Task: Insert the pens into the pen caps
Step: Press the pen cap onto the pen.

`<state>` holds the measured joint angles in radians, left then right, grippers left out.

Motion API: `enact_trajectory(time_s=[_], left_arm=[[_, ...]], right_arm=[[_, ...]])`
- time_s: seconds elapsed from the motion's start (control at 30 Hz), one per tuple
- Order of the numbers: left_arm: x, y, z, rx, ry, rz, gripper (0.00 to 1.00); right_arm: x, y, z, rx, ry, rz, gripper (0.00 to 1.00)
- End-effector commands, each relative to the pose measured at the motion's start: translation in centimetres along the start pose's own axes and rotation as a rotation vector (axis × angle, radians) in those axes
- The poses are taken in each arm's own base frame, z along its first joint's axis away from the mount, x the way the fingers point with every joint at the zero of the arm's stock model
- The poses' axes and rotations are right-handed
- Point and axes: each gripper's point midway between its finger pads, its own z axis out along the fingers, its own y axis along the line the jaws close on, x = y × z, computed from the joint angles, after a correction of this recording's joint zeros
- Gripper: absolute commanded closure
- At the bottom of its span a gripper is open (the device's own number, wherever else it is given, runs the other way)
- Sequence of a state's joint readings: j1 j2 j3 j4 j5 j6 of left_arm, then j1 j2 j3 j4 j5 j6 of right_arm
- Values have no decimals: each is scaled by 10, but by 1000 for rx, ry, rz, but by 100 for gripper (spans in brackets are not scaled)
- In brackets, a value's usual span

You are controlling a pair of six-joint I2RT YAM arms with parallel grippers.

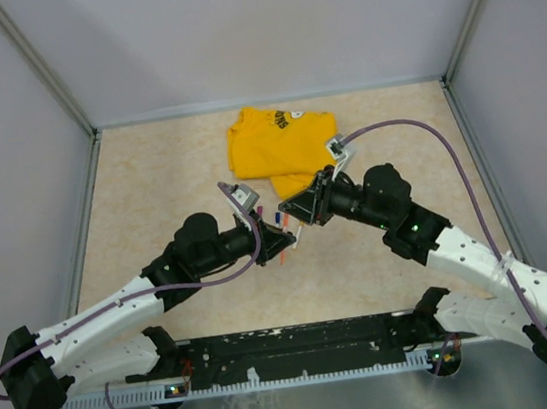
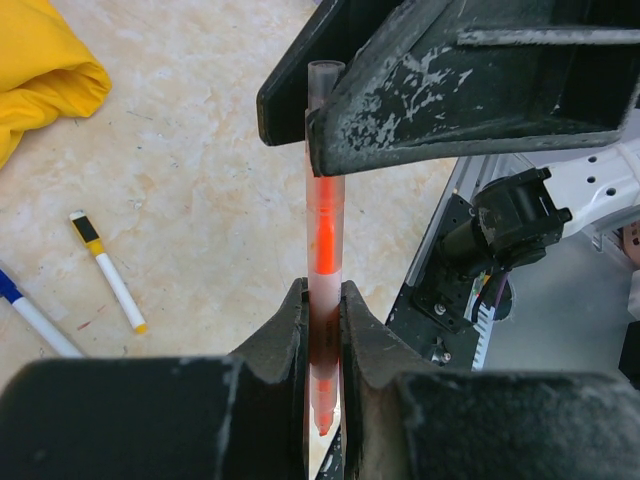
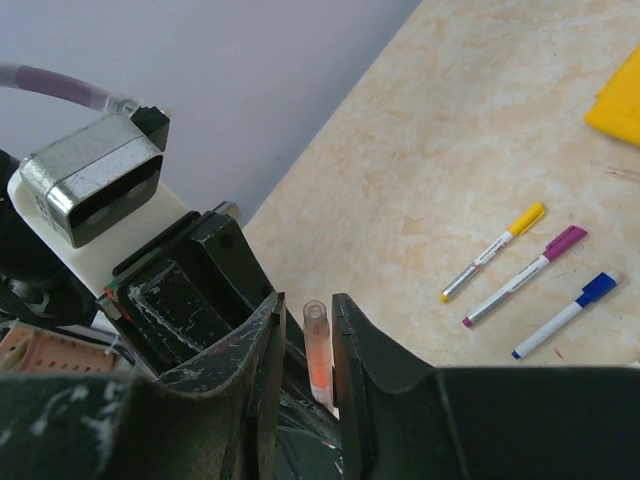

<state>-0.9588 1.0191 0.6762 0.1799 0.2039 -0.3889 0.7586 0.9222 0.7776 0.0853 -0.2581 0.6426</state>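
My left gripper (image 2: pixel 322 300) is shut on a translucent pen (image 2: pixel 324 220) with an orange core, its orange tip pointing back toward the camera. The pen's open back end (image 3: pixel 315 312) sits between the fingers of my right gripper (image 3: pixel 305 310). Those jaws stand open, with a small gap on the left side of the barrel. The two grippers meet nose to nose above the table's middle (image 1: pixel 287 231). Four more pens lie on the table, with a yellow cap (image 3: pixel 527 217), a magenta cap, a blue cap and a black-and-yellow cap on their ends. No loose cap shows.
A folded yellow T-shirt (image 1: pixel 281 148) lies just behind the grippers. In the left wrist view the black-and-yellow pen (image 2: pixel 108 272) and the blue pen (image 2: pixel 35 318) lie on the beige tabletop to the left. Grey walls enclose the table on three sides.
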Motion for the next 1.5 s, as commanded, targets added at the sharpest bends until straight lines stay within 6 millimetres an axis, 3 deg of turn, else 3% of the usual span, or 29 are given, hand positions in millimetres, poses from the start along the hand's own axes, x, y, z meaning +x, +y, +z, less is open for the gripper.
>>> enact_trajectory(time_s=[0.0, 0.1, 0.23, 0.6, 0.73, 1.03, 1.47], left_arm=[[-17, -11, 1, 39, -41, 6, 100], [-17, -11, 1, 38, -42, 5, 100], [-21, -12, 0, 37, -55, -3, 100], [-52, -22, -1, 44, -136, -23, 100], [-75, -25, -2, 30, -191, 12, 100], [-135, -37, -25, 10, -377, 78, 100], [-165, -51, -38, 23, -450, 105, 100]], right_arm=[[1, 9, 1, -40, 4, -25, 76], [2, 9, 1, -42, 8, -25, 81], [6, 10, 2, -58, 24, -42, 100], [27, 8, 2, -67, 89, -62, 100], [41, 7, 2, -55, 135, -74, 100], [78, 4, -3, -32, 235, -82, 100], [148, -11, -18, 50, 386, -98, 100]])
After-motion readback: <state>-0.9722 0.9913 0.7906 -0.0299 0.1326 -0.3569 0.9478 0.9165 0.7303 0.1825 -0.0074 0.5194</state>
